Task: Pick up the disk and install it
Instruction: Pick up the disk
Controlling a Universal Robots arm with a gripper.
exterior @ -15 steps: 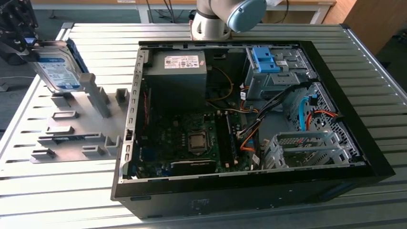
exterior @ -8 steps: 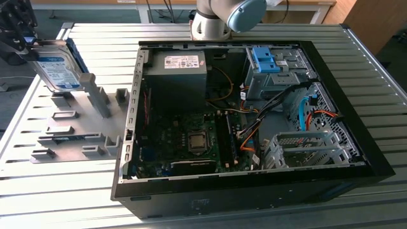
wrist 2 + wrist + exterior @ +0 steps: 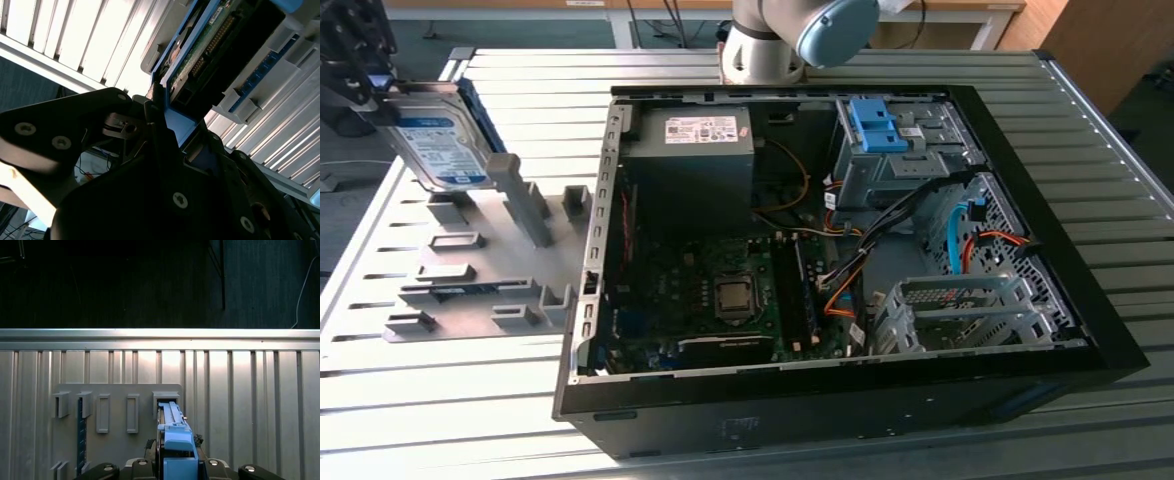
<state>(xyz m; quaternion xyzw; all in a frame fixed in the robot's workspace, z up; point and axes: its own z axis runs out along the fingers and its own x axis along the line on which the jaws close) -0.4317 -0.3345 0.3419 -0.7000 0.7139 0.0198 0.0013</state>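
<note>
At ten o'clock in the exterior view: black gripper [image 3: 376, 95] clenched on the upright, flat silver-grey metal disk [image 3: 443, 145] with white-and-blue label and blue plastic rails, over the twelve-o'clock end of the grey slotted fixture plate [image 3: 494, 262]. Judged best: grip evenly on both sides and draw straight along the pocket walls, without tilt toward the grey post [image 3: 508, 195]. Counted left to right: one gripper, one disk, one plate, one open black computer case [image 3: 854, 420] at three o'clock, within it one dark grey box [image 3: 687, 175] and one bare blue plastic bracket [image 3: 871, 125] at one o'clock.
</note>
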